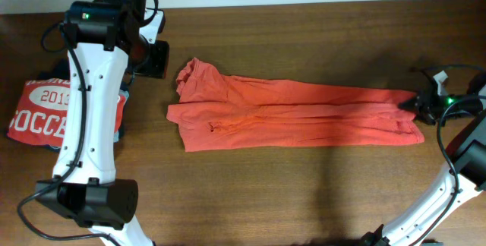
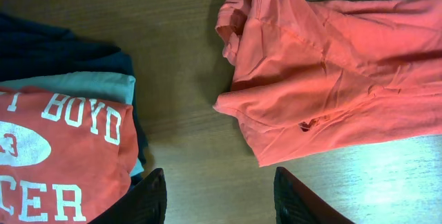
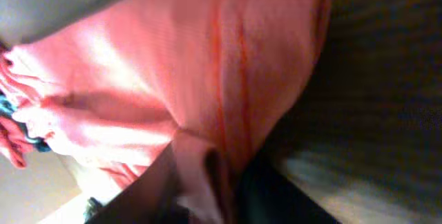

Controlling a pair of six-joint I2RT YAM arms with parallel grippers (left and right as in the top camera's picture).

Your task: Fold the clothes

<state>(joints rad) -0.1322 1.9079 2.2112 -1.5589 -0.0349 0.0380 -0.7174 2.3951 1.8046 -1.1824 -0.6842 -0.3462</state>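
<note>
Right tool (image 1: 416, 105) pinches the orange-red T-shirt (image 1: 296, 113), folded lengthwise.

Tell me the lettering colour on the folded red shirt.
White lettering; the left wrist view shows it best.

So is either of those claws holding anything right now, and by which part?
The right gripper pinches the orange T-shirt at its end farthest from the collar. The left gripper is open, holding nothing.
</note>
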